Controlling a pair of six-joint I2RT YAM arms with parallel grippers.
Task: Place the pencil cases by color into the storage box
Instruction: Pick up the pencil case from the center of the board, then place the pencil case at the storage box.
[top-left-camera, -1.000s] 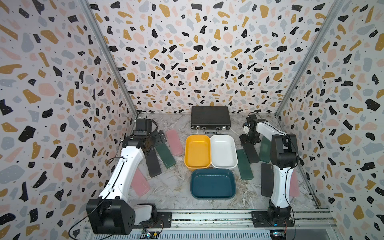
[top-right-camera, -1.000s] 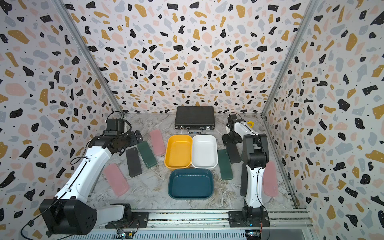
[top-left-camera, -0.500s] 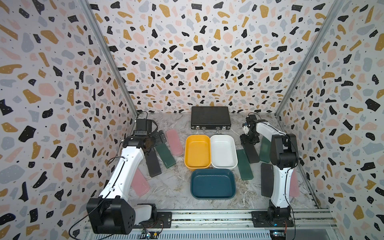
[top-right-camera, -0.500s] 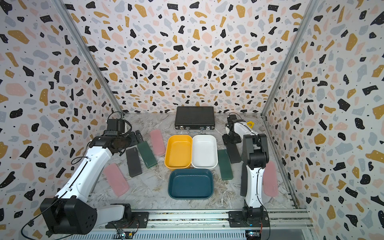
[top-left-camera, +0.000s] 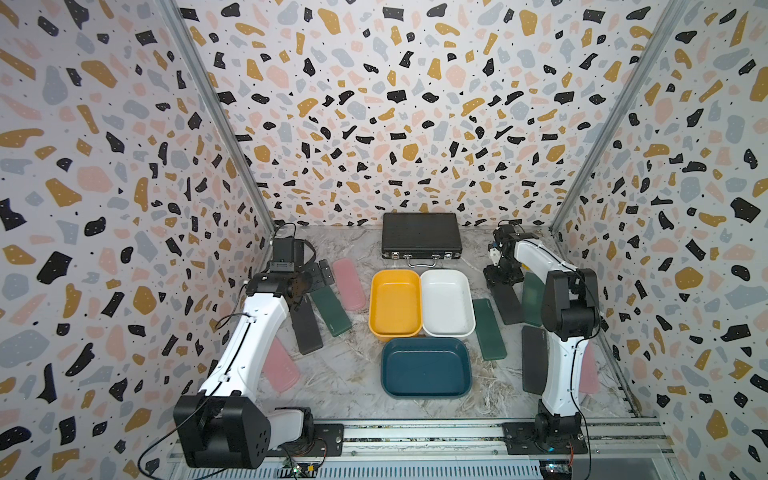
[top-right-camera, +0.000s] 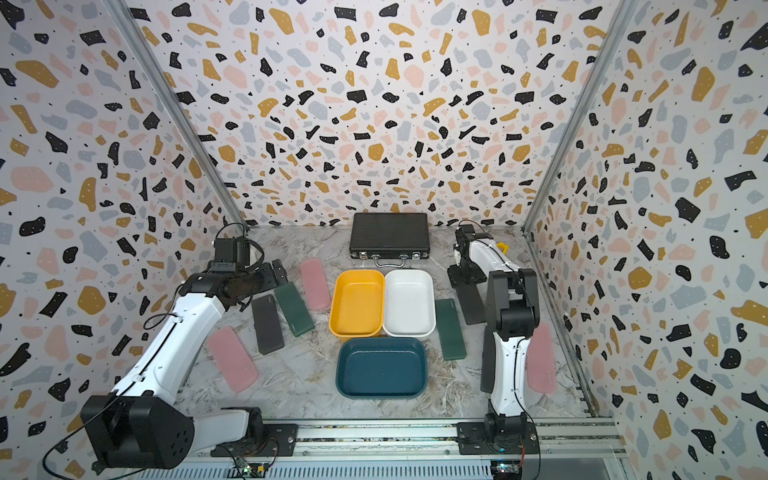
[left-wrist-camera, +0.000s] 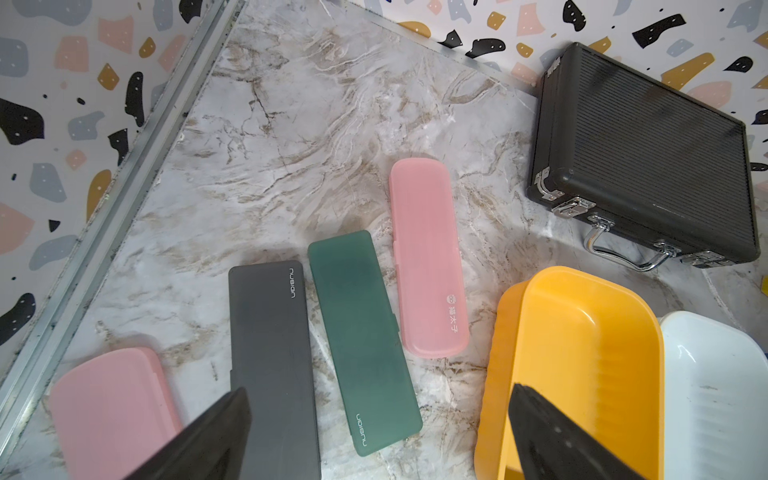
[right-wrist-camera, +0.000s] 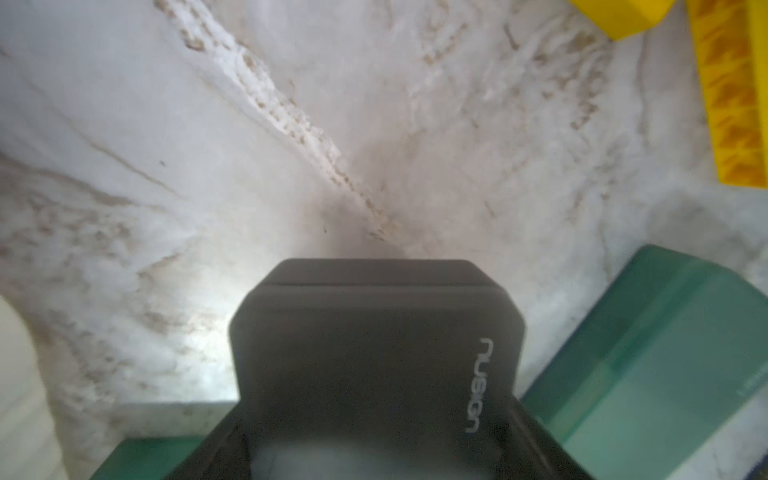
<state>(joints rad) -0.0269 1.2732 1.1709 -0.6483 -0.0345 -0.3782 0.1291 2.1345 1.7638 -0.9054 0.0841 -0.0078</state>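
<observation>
Right tool (top-left-camera: 500, 277) sits low at the far right of the bench (top-left-camera: 353, 374), jaws pressed together on the far end of a black pencil case (top-left-camera: 510, 306). In the right wrist view that case fills the gap between the fingers (right-wrist-camera: 208, 457), with white lettering along one edge. I cannot tell whether the pinched end is clear of the bench. Just beside it, on the wall side, lies a dark green case (top-left-camera: 532, 297), partly behind the right arm. A second green case (top-left-camera: 490, 330) lies between the black pencil case and the white tub (top-left-camera: 446, 307). Nearer the rail, a second black case (top-left-camera: 534, 361) and a pink case (top-right-camera: 540, 361) lie either side of the arm's upright link. Small yellow pieces (right-wrist-camera: 731, 104) sit near the far right corner. Left tool (top-left-camera: 322, 275) hangs above the far left of the bench, jaws spread wide with nothing between them. In the left wrist view its two fingers (left-wrist-camera: 552, 440) frame the cases below. Four cases lie side by side there, angled and apart: a far pink case (top-left-camera: 349, 282), a third green case (top-left-camera: 330, 311), a third black case (top-left-camera: 306, 328) and a near pink case (top-left-camera: 280, 363). Yellow tub (top-left-camera: 395, 307) and white tub stand touching at centre, and the blue tub (top-left-camera: 426, 368) is just in front of them. Every case lies on the bench outside the tubs. A ribbed black briefcase (top-left-camera: 420, 235) lies shut against the back wall.
</observation>
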